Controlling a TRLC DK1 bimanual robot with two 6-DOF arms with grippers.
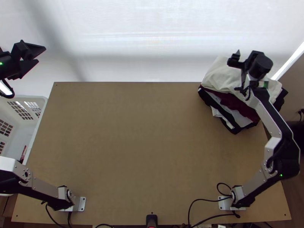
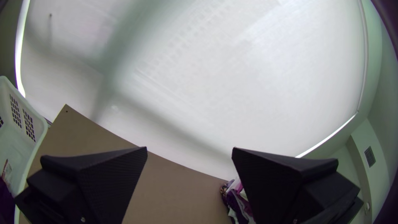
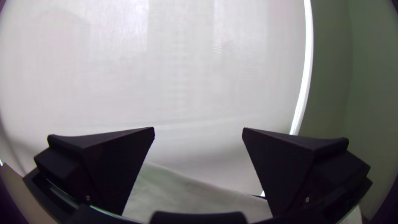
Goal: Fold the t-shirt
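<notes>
My left gripper (image 1: 41,55) is beyond the table's back left corner, above the basket's far end, open with nothing between its fingers. In the left wrist view, the same gripper (image 2: 190,147) has its fingers wide apart. My right gripper (image 1: 244,57) stands open over the clothes pile at the back right. The right wrist view shows this gripper (image 3: 198,128) spread wide, with pale cloth (image 3: 174,195) below and beyond. On top of the pile lies a cream cloth (image 1: 220,78), over maroon (image 1: 237,106), grey and black layers. Which piece is the t-shirt, I cannot tell.
The brown tabletop (image 1: 144,133) stretches between the arms' bases. A white basket (image 1: 40,110) stands along its left edge, with a small red item inside. Cables lie near the right base, and a pale curtain (image 1: 133,41) hangs behind the table.
</notes>
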